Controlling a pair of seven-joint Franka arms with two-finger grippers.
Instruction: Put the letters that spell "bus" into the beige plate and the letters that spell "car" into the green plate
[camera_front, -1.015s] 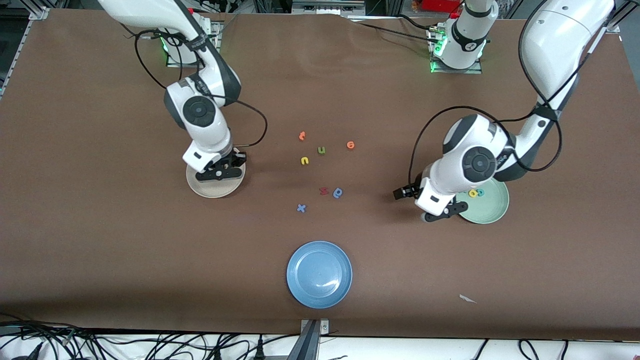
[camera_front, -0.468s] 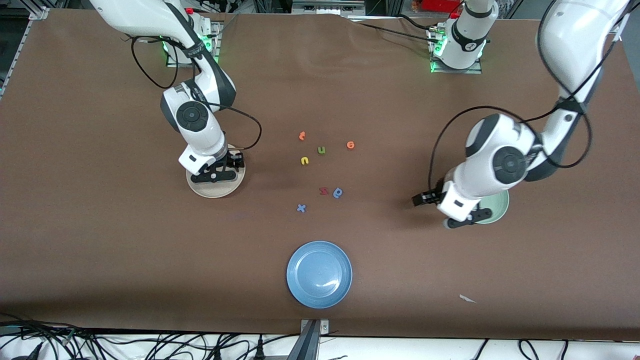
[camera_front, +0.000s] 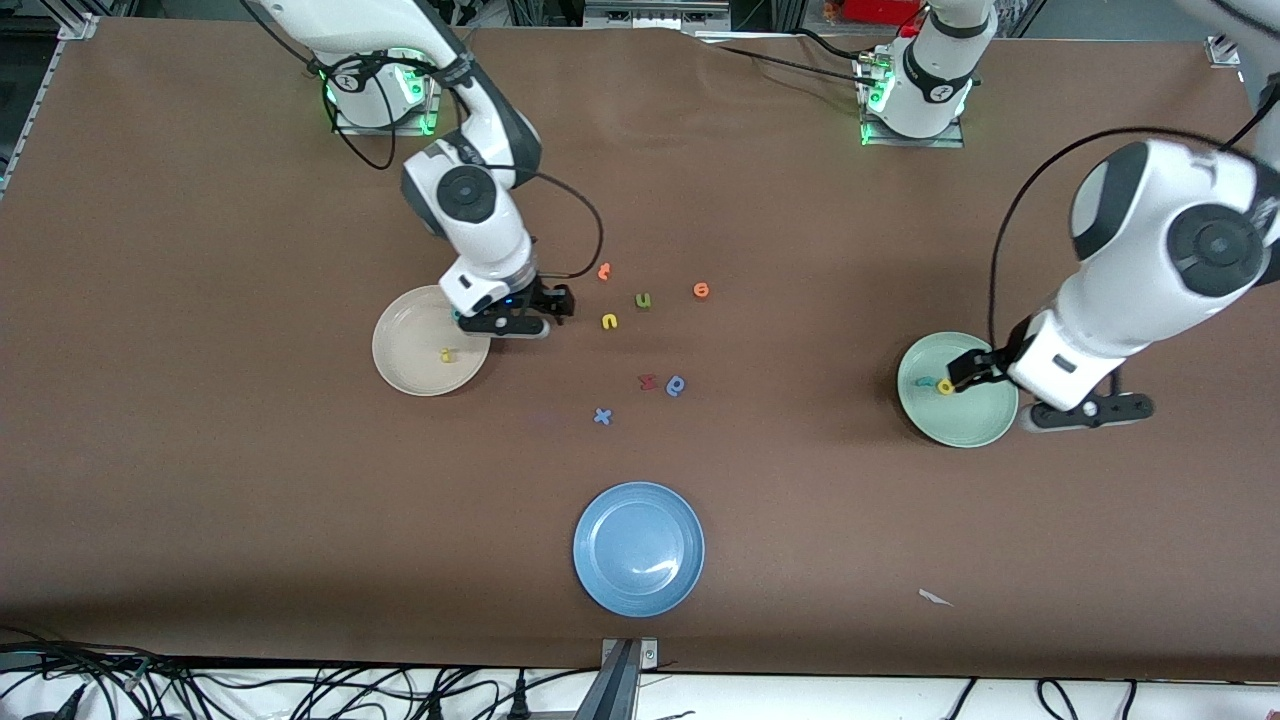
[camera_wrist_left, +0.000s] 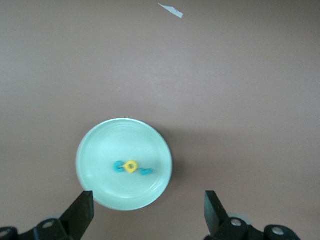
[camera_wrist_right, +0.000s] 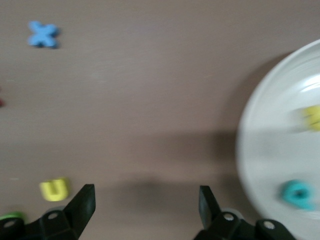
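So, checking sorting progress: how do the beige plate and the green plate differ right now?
The round cream-beige plate holds two foam letters, one yellow, one teal; the round pale mint-green plate holds three, a yellow one between two teal. The beige plate sits toward the right arm's end, the green toward the left arm's. Both are shallow, rimmed rounds.

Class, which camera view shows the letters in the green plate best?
The left wrist view: it looks straight down on the green plate, with all three letters clear in a row, teal, yellow, teal. The front view shows the letters smaller, one partly covered by the left arm. The right wrist view misses them.
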